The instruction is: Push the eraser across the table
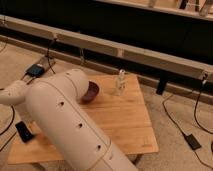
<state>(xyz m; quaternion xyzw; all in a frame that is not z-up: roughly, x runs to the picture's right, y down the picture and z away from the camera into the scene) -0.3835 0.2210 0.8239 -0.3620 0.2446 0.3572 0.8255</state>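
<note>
The small black block near the left edge of the bamboo table (125,120) is part of my gripper. My thick white arm (65,125) fills the lower left of the camera view and runs over the table's left half, its rounded joint (12,93) above the gripper's side. The gripper is partly in view, past the arm at the left.
A dark maroon bowl (91,91) sits at the table's back, partly behind the arm. A small pale bottle (120,82) stands at the back edge. A black box with cables (36,70) and a power adapter (192,141) lie on the floor. A long dark bench (150,30) runs behind.
</note>
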